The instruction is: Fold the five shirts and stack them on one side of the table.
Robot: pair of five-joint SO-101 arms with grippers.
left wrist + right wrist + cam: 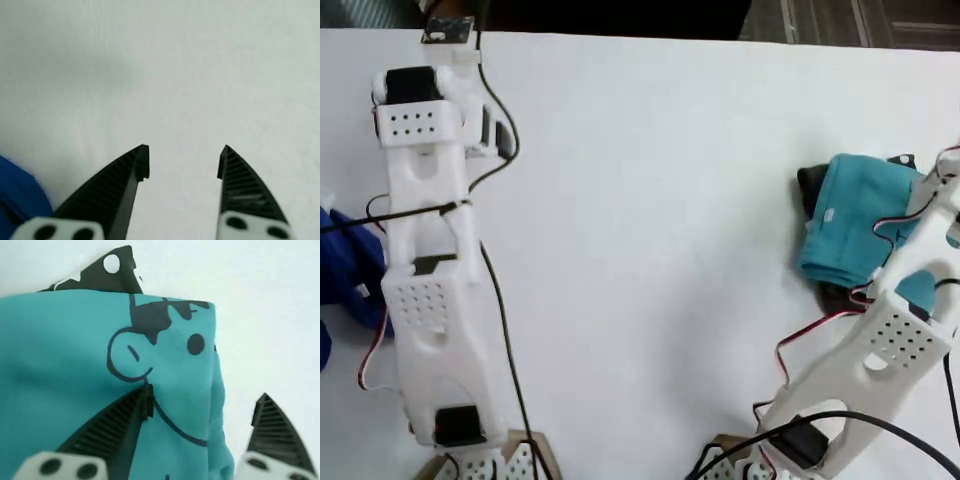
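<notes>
A flat white surface (650, 200) seen from above, w/ two white robot arms mounted at its near edge. The left arm (425, 250) stretches straight out toward the far edge. Just beside it, at the surface's left side, lies a rumpled bright blue cloth (345, 265). In the left wrist view the left claw (185, 150) hangs over bare surface w/ its two black ribbed fingers (127, 182) spread well apart & nothing between them; a corner of the blue cloth (17, 195) shows off to one side of it. The right arm (880, 350) leans over a folded teal cotton shirt (855, 225) at the surface's right side. The teal shirt sits on top of a black fabric piece w/ white dots (112, 270), which pokes out past the teal edges (810, 185). A small white tag (830, 215) is on the teal shirt, its print too small to read. In the right wrist view the teal shirt (75, 355) carries a black cartoon line drawing (150, 340): curved outlines, a loop & a solid round dot, no letters legible. The right claw (205, 392) is spread apart & holds nothing: one finger over the teal cloth, the other past its folded edge over white surface. Can't tell if it touches the cloth.
</notes>
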